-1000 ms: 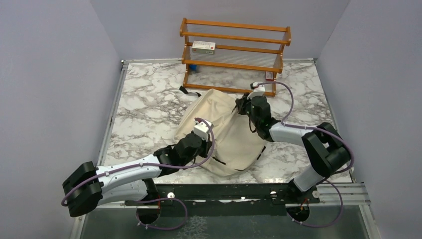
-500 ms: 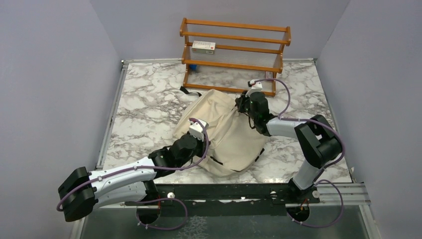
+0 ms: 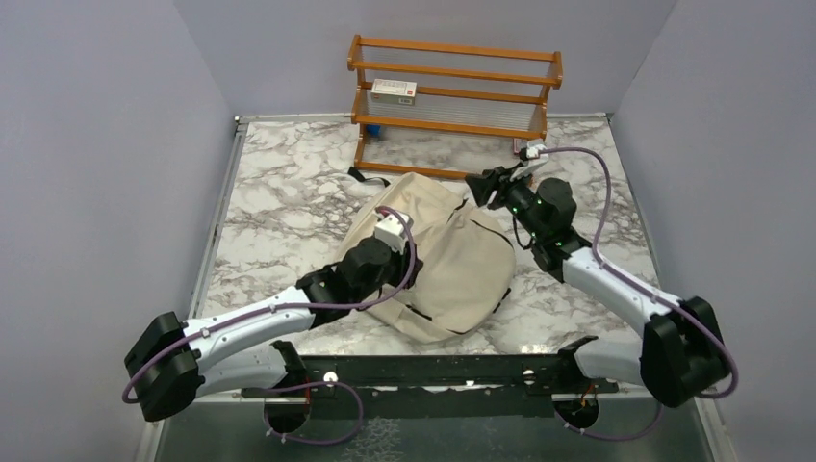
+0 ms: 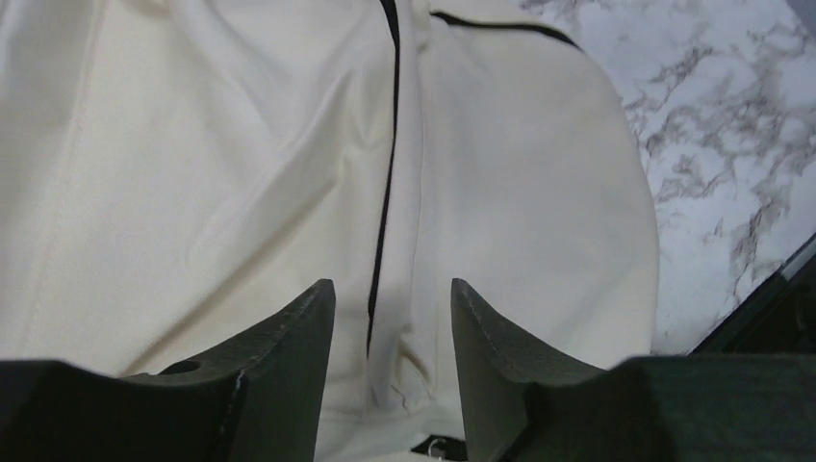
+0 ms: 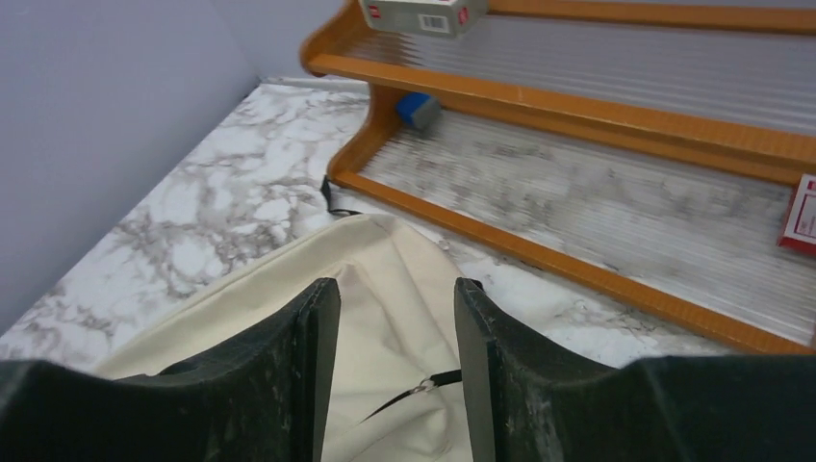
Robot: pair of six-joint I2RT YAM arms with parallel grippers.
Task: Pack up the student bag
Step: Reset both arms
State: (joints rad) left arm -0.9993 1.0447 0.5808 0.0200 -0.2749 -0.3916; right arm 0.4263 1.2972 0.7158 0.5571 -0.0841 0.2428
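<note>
- Your left tool [image 4: 390, 289] now stands partway open with nothing between the fingers; a second ago it was closed.
- It hangs just over the bag [image 3: 452, 260], with the black zipper [image 4: 388, 173] running up between the fingers in the wrist view.
- Your right tool [image 5: 395, 284] has opened too. It is empty, has lifted off the bag's far edge and has shifted right, toward the rack [image 3: 452, 96].
- The right arm's elbow has swung out to the right and back toward the near edge.
- The bag is mid-bench [image 3: 279, 212], just in front of the rack. The cloth by the right tool has dropped back and lies flatter.
- The box [image 3: 394, 90] on the rack hasn't moved.
</note>
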